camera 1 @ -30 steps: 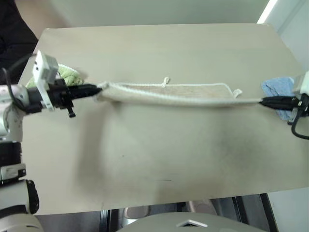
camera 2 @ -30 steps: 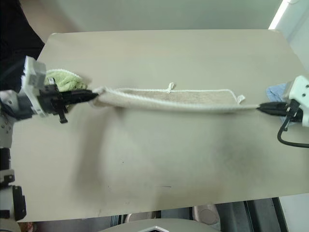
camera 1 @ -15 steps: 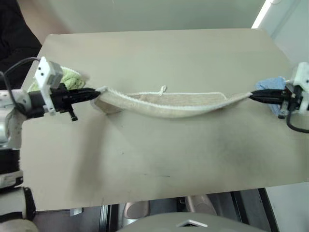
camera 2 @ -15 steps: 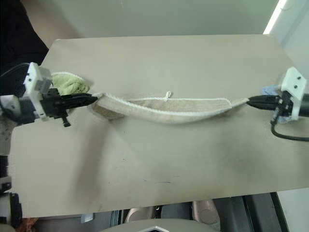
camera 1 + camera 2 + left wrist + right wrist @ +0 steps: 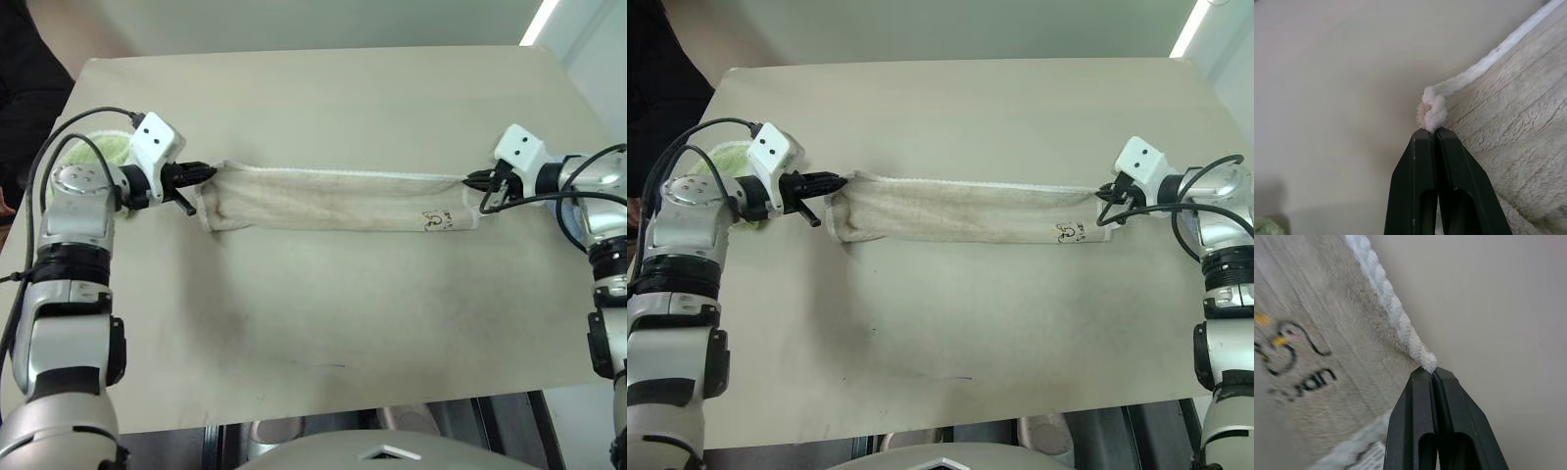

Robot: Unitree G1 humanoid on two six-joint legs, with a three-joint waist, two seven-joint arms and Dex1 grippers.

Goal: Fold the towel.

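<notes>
Your thin beige-tan cloth towel with white corded edging (image 5: 338, 199) lies stretched in a long folded strip across the middle of the pale tabletop (image 5: 323, 313), its small dark embroidered logo (image 5: 435, 219) near the right end. Left tool (image 5: 208, 172) is clenched on the towel's left far corner. Right tool (image 5: 471, 180) is clenched on the right far corner. A fluffy light-green cloth (image 5: 98, 151) sits behind your left wrist.
</notes>
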